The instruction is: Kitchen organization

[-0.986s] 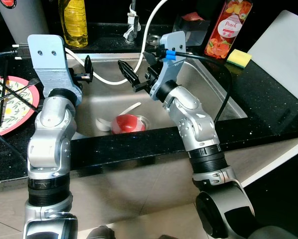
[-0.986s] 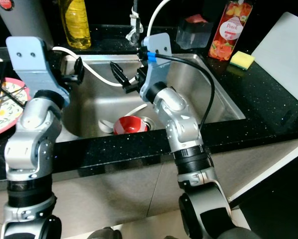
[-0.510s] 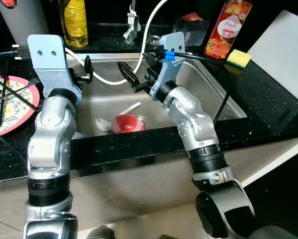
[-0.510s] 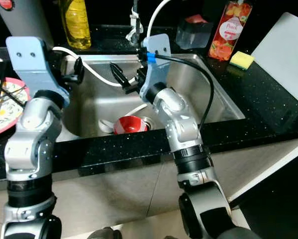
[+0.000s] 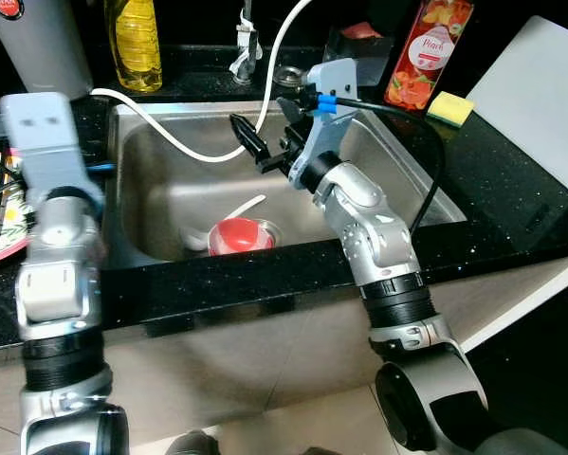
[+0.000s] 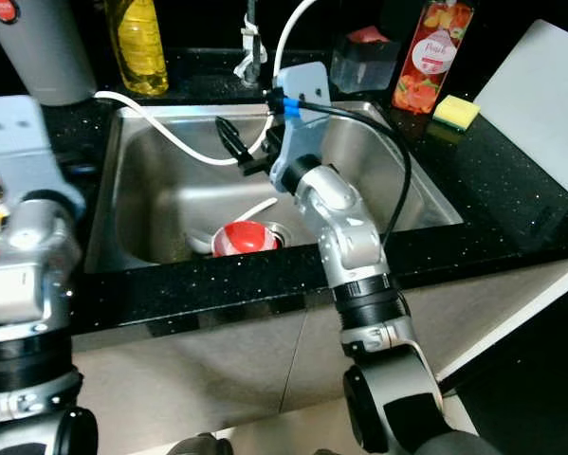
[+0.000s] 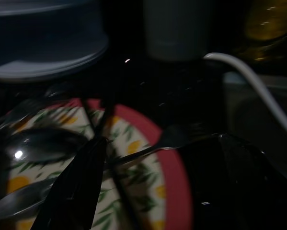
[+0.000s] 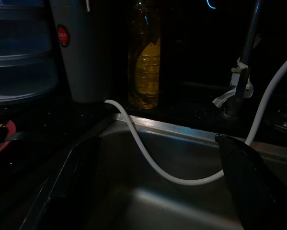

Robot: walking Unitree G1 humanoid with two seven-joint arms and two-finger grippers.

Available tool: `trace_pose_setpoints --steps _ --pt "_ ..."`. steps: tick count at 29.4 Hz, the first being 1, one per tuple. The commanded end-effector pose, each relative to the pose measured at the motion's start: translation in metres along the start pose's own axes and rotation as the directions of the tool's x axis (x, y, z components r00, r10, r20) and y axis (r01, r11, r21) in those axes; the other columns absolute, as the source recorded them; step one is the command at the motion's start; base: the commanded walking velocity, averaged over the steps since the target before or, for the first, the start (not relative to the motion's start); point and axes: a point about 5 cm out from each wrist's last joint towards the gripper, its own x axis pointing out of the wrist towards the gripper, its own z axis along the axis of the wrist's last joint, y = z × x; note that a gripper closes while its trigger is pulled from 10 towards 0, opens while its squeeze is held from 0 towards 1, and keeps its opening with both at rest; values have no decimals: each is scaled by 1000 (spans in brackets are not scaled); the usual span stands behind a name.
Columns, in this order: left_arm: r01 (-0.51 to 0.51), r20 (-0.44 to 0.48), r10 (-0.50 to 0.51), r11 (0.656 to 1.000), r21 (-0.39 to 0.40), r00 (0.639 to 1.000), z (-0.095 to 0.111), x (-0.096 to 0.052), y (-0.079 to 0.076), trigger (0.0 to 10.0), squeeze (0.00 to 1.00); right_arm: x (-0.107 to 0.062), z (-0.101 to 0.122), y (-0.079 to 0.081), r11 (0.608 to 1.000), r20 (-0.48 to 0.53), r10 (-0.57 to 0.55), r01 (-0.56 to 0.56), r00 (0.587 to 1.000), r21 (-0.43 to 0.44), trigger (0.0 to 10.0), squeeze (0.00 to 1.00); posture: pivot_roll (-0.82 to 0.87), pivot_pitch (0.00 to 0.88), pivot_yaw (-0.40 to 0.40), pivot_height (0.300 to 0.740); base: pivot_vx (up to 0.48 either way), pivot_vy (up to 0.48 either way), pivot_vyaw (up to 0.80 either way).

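Note:
A red bowl [image 5: 238, 235] lies in the steel sink [image 5: 397, 180] with a white spoon [image 5: 238, 209] beside it. My right gripper [image 5: 267, 133] hangs open above the sink's back half with nothing between its fingers [image 8: 248, 182]. A red-rimmed flowered plate [image 7: 148, 191] sits on the black counter left of the sink and carries several forks and spoons, one fork [image 7: 172, 139] reaching over its rim. My left gripper [image 7: 162, 191] is open above that plate's rim, its fingers [image 7: 76, 191] apart well above the cutlery. The left arm [image 5: 51, 218] is blurred in the head views.
A white hose [image 5: 198, 147] loops from the tap [image 5: 243, 43] across the sink. A yellow oil bottle [image 5: 137, 43] and a grey canister [image 5: 37, 43] stand behind. To the right are a peach juice bottle [image 5: 418, 52], a yellow sponge [image 5: 442, 107] and a white cutting board [image 5: 535, 85].
My left arm has swung left, away from the sink's edge, to above the plate. The right gripper has stayed open over the sink.

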Motion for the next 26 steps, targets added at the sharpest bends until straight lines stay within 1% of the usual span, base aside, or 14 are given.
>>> trace_pose_setpoints --steps 1,3,4,7,8,9,10,13,14,19,20,22,23,26 --pt "-59 -31 59 998 20 998 -2 4 10 10000 1000 -2 -2 -7 1000 3 -29 29 1000 0 10000 0 140 0 -42 740 0 0 0" --pt "-84 -39 85 996 26 996 -3 5 14 10000 1000 -1 -1 -7 1000 3 -29 29 1000 0 10000 0 147 0 -50 740 0 0 0" --pt "-100 -12 101 992 77 995 -1 3 15 10000 1000 -1 -3 -9 999 -3 -36 36 999 -1 10000 0 153 0 -53 740 0 0 0" --pt "-119 -15 121 990 81 993 -1 0 16 10000 1000 -2 -4 -13 999 -10 -52 52 999 -4 10000 0 154 0 -51 740 0 0 0" --pt "-139 -41 142 987 75 989 -5 -2 17 10000 0 -3 -4 -15 998 -10 -62 62 998 -4 10000 0 154 0 -50 740 0 0 0" --pt "-144 -76 147 988 52 986 -10 -3 17 10000 0 -3 -4 -16 998 -11 -68 68 998 -5 10000 0 153 0 -47 740 0 0 0" --pt "-144 -76 147 988 52 986 -10 -3 17 10000 0 -3 -4 -16 998 -11 -68 68 998 -5 10000 0 153 0 -47 740 0 0 0" --pt "-119 -199 118 993 7 973 -29 -5 10 10000 0 -4 -4 -18 997 -11 -79 78 997 -7 10000 0 151 0 -41 740 0 0 0" --pt "-119 -199 118 993 7 973 -29 -5 10 10000 0 -4 -4 -18 997 -11 -79 78 997 -7 10000 0 151 0 -41 740 0 0 0" --pt "-62 -299 62 998 8 952 -48 -3 4 10000 0 -3 -4 -17 997 -5 -79 79 997 -4 10000 0 148 0 -36 740 0 0 0" --pt "-55 -308 55 998 8 950 -50 -3 4 4392 0 -3 -4 -17 997 -4 -80 80 997 -3 10000 0 147 0 -34 740 0 0 0" --pt "-53 -313 53 999 9 948 -51 -3 4 4392 0 -3 -4 -17 997 -4 -80 80 997 -3 10000 0 147 0 -34 740 0 0 0" --pt "-54 -316 56 998 15 947 -51 -2 4 0 0 -4 -4 -17 997 -3 -80 80 997 -2 10000 0 146 0 -32 740 0 0 0" --pt "-57 -305 65 998 36 950 -50 -2 5 0 0 -4 -5 -17 997 -4 -82 82 997 0 10000 0 147 0 -31 740 0 0 0"
